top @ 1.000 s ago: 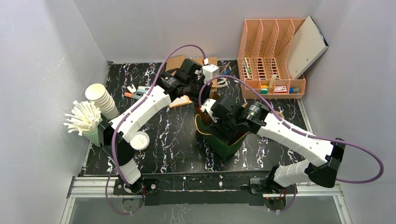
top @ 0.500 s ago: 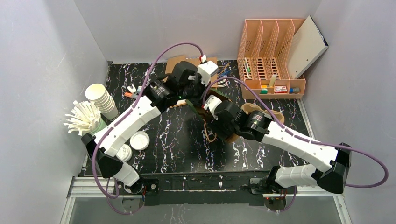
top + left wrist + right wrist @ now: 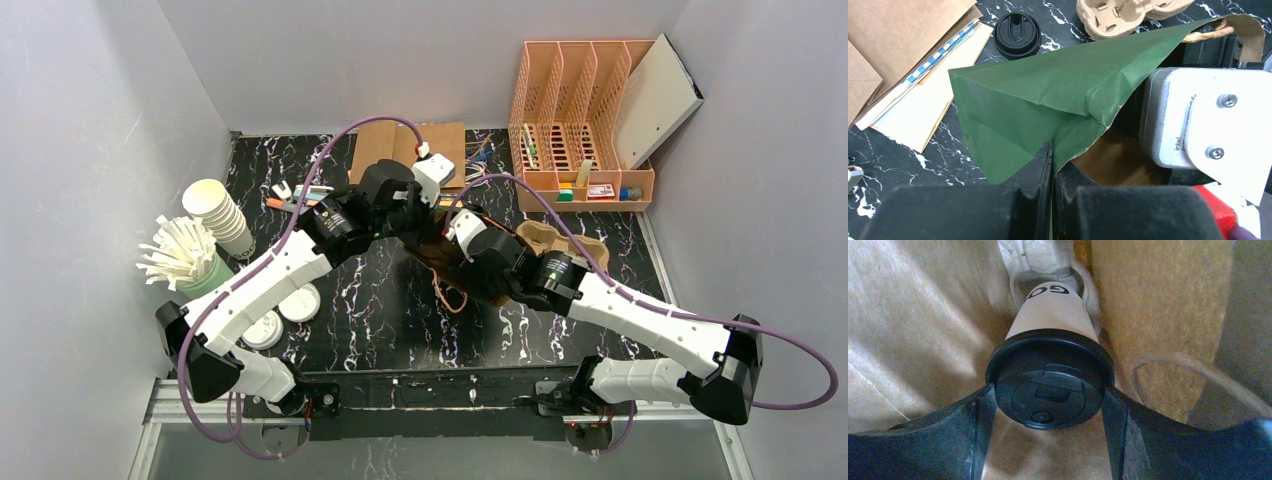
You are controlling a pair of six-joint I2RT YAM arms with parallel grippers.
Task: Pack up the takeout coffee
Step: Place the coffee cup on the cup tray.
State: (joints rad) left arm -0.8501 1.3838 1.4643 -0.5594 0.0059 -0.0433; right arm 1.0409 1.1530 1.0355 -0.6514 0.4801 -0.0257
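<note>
The takeout coffee cup [image 3: 1050, 315] is tan paper with a black lid [image 3: 1048, 385]. It sits deep inside the green paper bag [image 3: 1048, 85], its base in a pale pulp holder [image 3: 1040, 260]. My right gripper [image 3: 1048, 391] reaches into the bag, and its fingers [image 3: 975, 435] press both sides of the lid rim. My left gripper [image 3: 1053, 165] is shut on the bag's mouth edge. In the top view the bag [image 3: 432, 250] lies tilted between the two wrists, and the right gripper is hidden inside it.
A pulp cup carrier [image 3: 560, 245] lies right of the bag. A loose black lid [image 3: 1017, 34] and brown envelopes [image 3: 893, 35] lie behind it. Stacked paper cups [image 3: 218, 212], straws [image 3: 180, 250] and white lids [image 3: 298, 300] stand at left. An orange file rack [image 3: 585, 110] is at the back right.
The bag has tilted more and shifted slightly left, still near the middle of the table. Both arms moved with it; the left elbow swung out to the left.
</note>
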